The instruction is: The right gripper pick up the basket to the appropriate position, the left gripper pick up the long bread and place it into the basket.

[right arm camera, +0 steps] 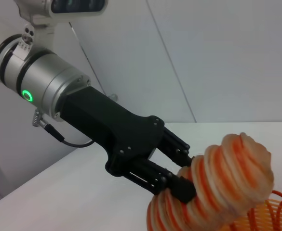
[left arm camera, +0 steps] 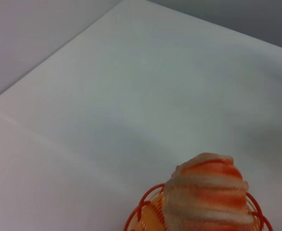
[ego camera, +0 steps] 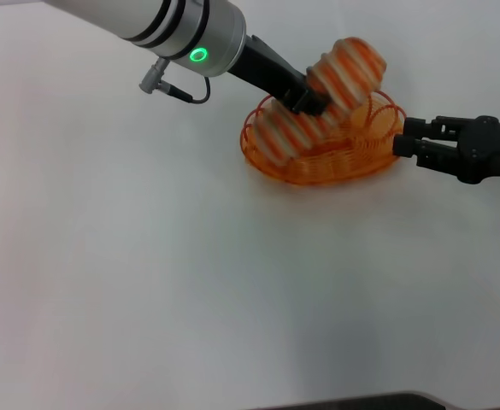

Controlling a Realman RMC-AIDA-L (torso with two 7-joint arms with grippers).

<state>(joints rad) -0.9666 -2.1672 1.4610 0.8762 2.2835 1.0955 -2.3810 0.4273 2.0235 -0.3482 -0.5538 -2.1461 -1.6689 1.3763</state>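
The orange wire basket point(ego camera: 318, 173) rests on the white table point(ego camera: 147, 273), right of centre and far from me. The long bread point(ego camera: 345, 67) stands tilted, its lower end in the basket's left part and its upper end raised above the far rim. My left gripper point(ego camera: 306, 97) is shut on the bread's middle; the right wrist view shows its fingers point(right arm camera: 178, 185) around the loaf point(right arm camera: 227, 178). My right gripper point(ego camera: 402, 140) is at the basket's right end, its fingers part open. The left wrist view shows the bread's end point(left arm camera: 206, 192) over the basket point(left arm camera: 140, 211).
The white table spreads wide to the left and front of the basket. A grey cable plug point(ego camera: 154, 79) hangs off my left wrist. A dark edge point(ego camera: 369, 401) runs along the table's near side.
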